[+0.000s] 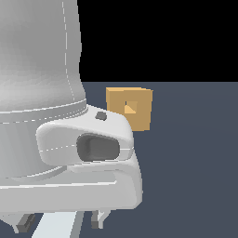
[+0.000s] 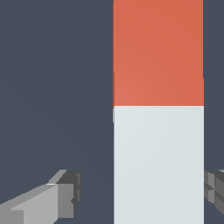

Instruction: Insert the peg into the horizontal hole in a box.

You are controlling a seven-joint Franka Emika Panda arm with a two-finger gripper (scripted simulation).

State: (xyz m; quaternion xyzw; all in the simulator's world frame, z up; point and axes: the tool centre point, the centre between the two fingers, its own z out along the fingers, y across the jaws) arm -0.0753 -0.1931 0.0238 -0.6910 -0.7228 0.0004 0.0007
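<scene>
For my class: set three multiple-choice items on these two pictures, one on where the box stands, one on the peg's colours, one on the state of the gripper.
1. In the exterior view, where is the box relative to the robot arm?
A. Beyond the arm, toward the exterior view's right
B. In front of the arm, toward the exterior view's left
C. On top of the arm

2. What colours does the peg show in the wrist view?
A. All orange-red
B. Orange-red section joined to a pale grey-white section
C. Blue and tan

3. How does the gripper stand?
A. Shut on the box
B. Shut with nothing between the fingers
C. Open, one finger well clear of the peg

Answers: 1 A, the arm partly covers the box's near edge. 2 B, the two colours meet at a straight line. 3 C, dark floor shows between one finger and the peg.
</scene>
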